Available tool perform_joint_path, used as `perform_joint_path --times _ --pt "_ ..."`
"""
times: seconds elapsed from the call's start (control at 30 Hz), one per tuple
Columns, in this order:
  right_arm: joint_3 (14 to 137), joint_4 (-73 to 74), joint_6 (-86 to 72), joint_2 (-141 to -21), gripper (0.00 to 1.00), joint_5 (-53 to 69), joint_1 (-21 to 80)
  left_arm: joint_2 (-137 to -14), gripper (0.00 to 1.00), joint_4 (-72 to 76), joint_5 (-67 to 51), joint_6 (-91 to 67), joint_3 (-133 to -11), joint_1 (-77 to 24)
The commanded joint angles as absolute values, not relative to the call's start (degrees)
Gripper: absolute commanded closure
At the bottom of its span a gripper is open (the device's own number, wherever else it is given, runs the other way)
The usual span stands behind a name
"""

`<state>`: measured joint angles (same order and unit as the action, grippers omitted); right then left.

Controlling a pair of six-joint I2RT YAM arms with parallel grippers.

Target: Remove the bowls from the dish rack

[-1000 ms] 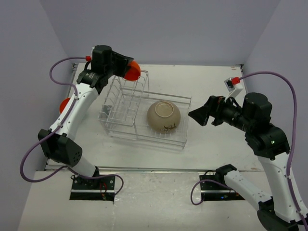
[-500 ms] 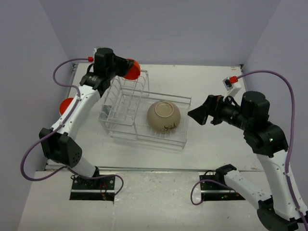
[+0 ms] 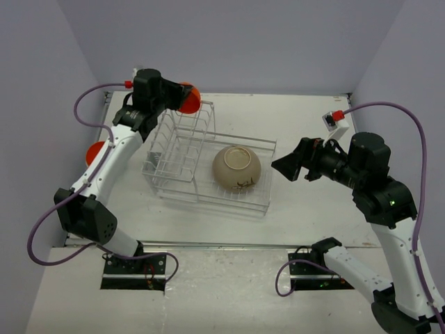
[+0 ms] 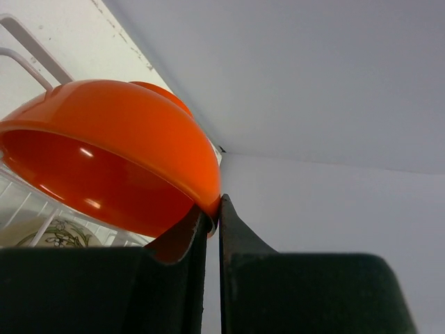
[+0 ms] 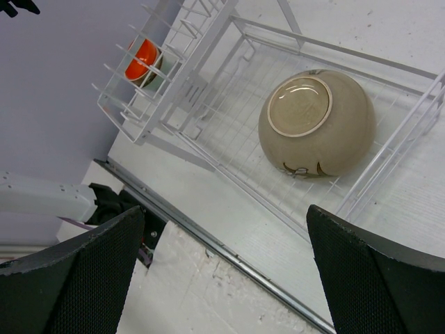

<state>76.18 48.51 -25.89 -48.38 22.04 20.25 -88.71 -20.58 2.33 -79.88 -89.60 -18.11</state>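
Your R gripper (image 3: 281, 165) is hanging w/ jaws spread wide & empty near the tan bowl (image 3: 236, 168) lying upside down in the dish rack (image 3: 177, 149) basket, while farther back your L gripper (image 4: 212, 216) is pinching the rim of an orange bowl (image 4: 118, 146) at the top of the upright section.

A white painted table (image 3: 306, 118), scuffed in places — pale lavender walls (image 3: 243, 42) close it in at the back and both sides. A thin metal strip (image 3: 229, 245) runs along its near edge.

Overturned bowl (image 3: 236, 168) in dish rack (image 3: 178, 149) basket.
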Motion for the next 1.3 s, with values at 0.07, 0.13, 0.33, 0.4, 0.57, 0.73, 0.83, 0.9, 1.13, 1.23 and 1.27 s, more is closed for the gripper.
perform_joint_path --times 0.07,0.13,0.33,0.4,0.57,0.73,0.83,0.9,1.13,1.23,1.27 --pt "77.8 47.7 -25.4 -48.8 0.01 22.6 20.4 -84.8 1.00 -18.2 2.7 -77.9 -92.2 -17.6" --pt "77.8 47.7 -25.4 -48.8 0.01 22.7 20.4 -84.6 1.00 -17.8 2.5 -77.8 -92.8 -17.6" --pt "77.7 47.8 -25.4 -48.7 0.01 22.9 20.4 -84.9 1.00 -17.0 1.2 -76.2 -97.1 -17.8" --pt "77.7 47.8 -25.5 -48.6 0.01 23.0 20.4 -85.5 1.00 -18.3 0.8 -74.4 -100.9 -17.8" --pt "77.5 48.0 -25.5 -48.4 0.01 22.9 20.4 -88.4 1.00 -28.9 3.6 -67.8 -114.5 -17.6" --pt "77.5 48.3 -25.6 -48.3 0.01 23.0 20.5 -91.8 1.00 -52.0 10.4 -59.8 -125.6 -13.3" --pt "77.0 48.4 -25.8 -48.2 0.01 23.5 20.5 -94.6 1.00 -63.8 14.3 -55.2 -128.7 -9.0" --pt "76.6 48.2 -26.0 -48.2 0.01 23.7 20.5 -94.5 1.00 -68.4 18.7 -52.6 -125.1 -6.6" --pt "77.0 49.2 -26.3 -49.4 0.01 23.8 21.1 -93.1 1.00 -67.1 27.4 -46.4 -109.9 -1.6" --pt "77.5 49.8 -26.2 -49.7 0.01 23.5 21.3 -95.1 1.00 -67.4 30.0 -45.1 -108.0 -0.7" --pt "77.6 50.1 -26.1 -49.8 0.01 23.1 21.3 -96.4 1.00 -67.4 30.2 -44.5 -107.8 -0.3"
